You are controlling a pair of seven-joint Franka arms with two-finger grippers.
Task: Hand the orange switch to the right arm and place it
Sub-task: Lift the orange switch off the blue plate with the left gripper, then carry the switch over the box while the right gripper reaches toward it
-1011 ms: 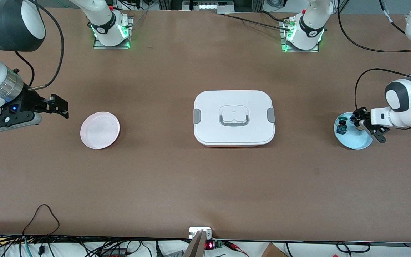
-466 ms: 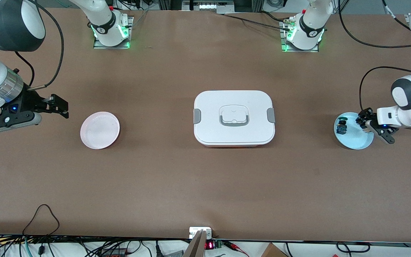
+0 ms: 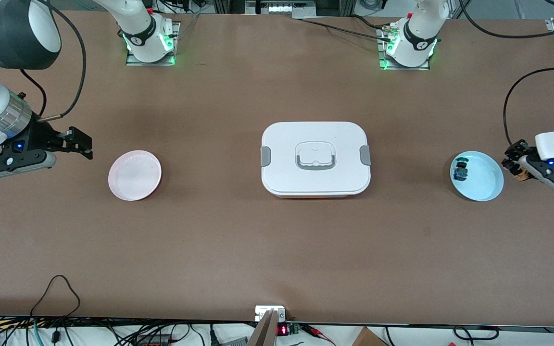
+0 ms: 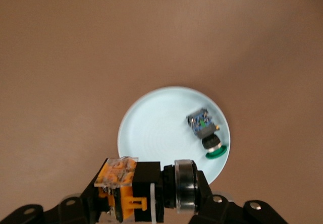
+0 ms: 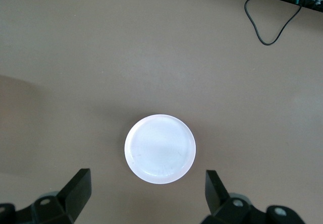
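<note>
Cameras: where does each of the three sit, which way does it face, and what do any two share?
Front view: high across the table, facing both bases; shows both arms, the white box, both plates.
Left wrist view: on the left arm's wrist, looking down at the blue plate; left gripper holds the orange switch.
Right wrist view: looking down at the pink plate; right gripper waits, open.
Shared: front view shows both plates.

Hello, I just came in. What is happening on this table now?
The left gripper holds the orange switch in the air beside the blue dish. A green and blue switch lies in that dish. The right gripper waits open near the pink dish. A closed white box sits mid-table. No handover yet.
</note>
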